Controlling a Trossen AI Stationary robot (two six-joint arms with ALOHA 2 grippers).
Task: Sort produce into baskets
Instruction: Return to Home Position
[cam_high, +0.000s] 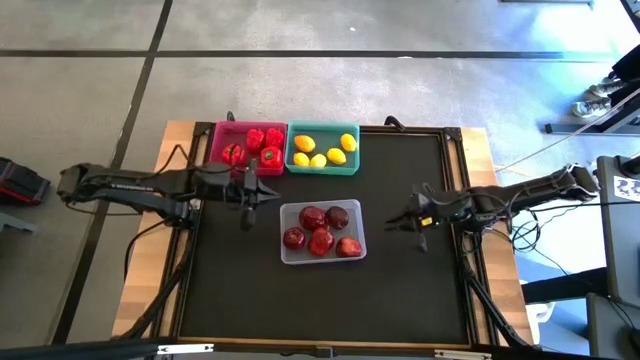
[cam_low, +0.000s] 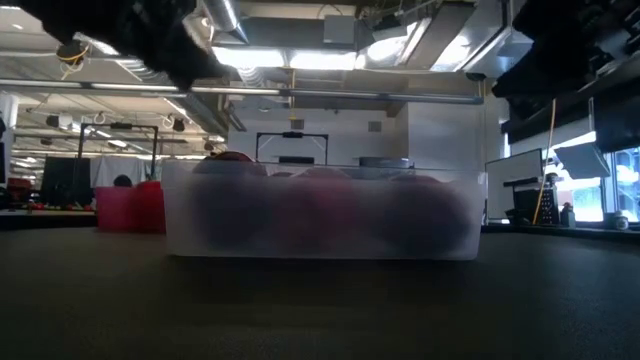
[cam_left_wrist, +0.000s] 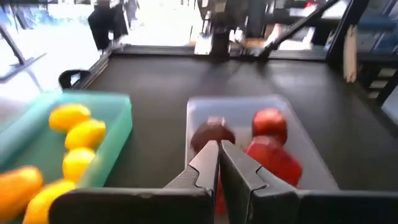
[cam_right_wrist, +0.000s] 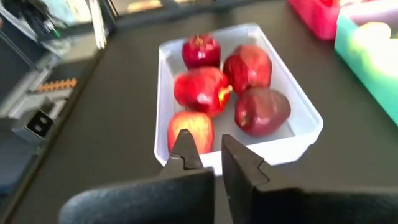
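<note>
High view: three trays are sitting on the dark counter (cam_high: 400, 290). The pink tray (cam_high: 222, 140) is holding red peppers (cam_high: 262, 145) and is touching the teal tray (cam_high: 291, 150), which is holding lemons (cam_high: 320, 150). The clear grey tray (cam_high: 292, 212) is lying apart, nearer the middle, and is carrying the dark red apples (cam_high: 320, 240). I'm seeing the left pincer (cam_high: 270, 192) hanging just beside the pink tray's near corner. The right pincer (cam_high: 395, 220) is hovering over bare counter, apart from the grey tray.

Low view: the grey tray (cam_low: 320, 215) is filling the middle, with the apples showing only as dim shapes through its wall. The pink tray (cam_low: 130, 208) is peeking out behind it.

Left wrist view: the left pincer (cam_left_wrist: 216, 149) is sitting pressed together and pinching nothing, and is pointing at the grey tray.

Right wrist view: the right pincer (cam_right_wrist: 207, 135) is showing a narrow gap, slightly spread and empty. Five apples are lying in the grey tray ahead of it.
</note>
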